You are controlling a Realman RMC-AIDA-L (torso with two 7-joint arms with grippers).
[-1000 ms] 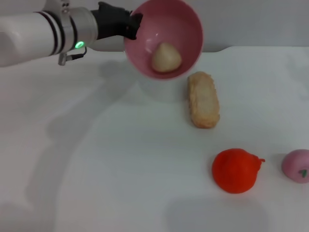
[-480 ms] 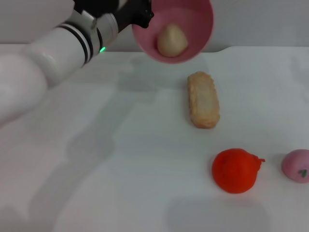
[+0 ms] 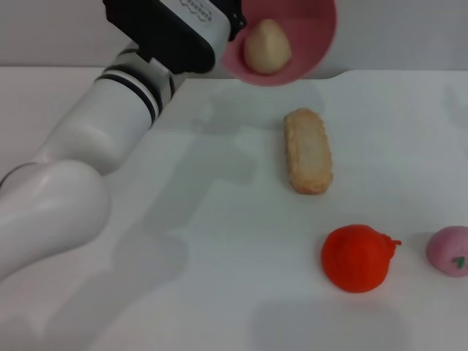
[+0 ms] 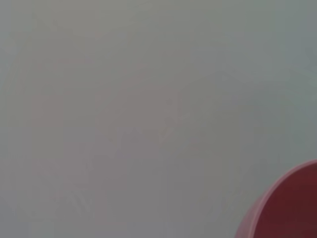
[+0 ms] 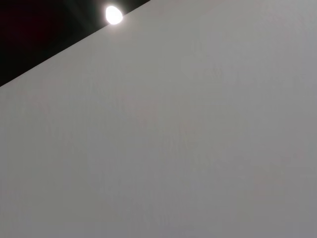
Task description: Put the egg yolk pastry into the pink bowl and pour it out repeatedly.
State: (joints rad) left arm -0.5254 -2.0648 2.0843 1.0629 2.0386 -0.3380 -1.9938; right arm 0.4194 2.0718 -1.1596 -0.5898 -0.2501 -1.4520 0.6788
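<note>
The pink bowl (image 3: 303, 36) hangs in the air at the top of the head view, tilted with its mouth toward me. The egg yolk pastry (image 3: 267, 47), a pale beige ball, rests inside it against the lower wall. My left gripper (image 3: 235, 25) is shut on the bowl's left rim, its arm stretching up from the lower left. In the left wrist view only a piece of the pink bowl (image 4: 287, 208) shows at a corner. My right gripper is out of view.
A long crusty bread (image 3: 308, 150) lies on the white table (image 3: 183, 241) below the bowl. A red round fruit (image 3: 356, 257) and a small pink fruit (image 3: 450, 251) sit at the front right.
The left arm has lifted the bowl higher and to the right, with the pastry still inside. The wrist has swung, so more of the arm now fills the left side.
</note>
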